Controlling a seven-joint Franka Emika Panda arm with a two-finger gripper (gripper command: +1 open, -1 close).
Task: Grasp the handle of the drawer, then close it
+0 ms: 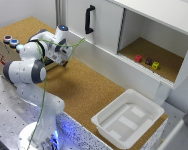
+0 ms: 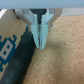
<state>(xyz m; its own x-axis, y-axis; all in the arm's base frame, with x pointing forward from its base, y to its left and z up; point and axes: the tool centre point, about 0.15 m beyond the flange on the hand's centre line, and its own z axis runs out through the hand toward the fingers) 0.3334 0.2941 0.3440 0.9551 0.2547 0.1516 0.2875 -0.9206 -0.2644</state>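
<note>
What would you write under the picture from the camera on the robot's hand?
The robot's gripper, fingers nearly together, hangs over the cork table beside a dark bar.

White arm (image 1: 31, 70) over cork tabletop (image 1: 89, 90)

A white, rounded-segment robot arm (image 1: 31, 70) with dark grey joint bands, a blue-lit ring on its top joint and a thin green cable trailing down it; its gripper (image 2: 40, 31) shows pale, seemingly light-blue slim fingers (image 2: 36, 30)
</note>
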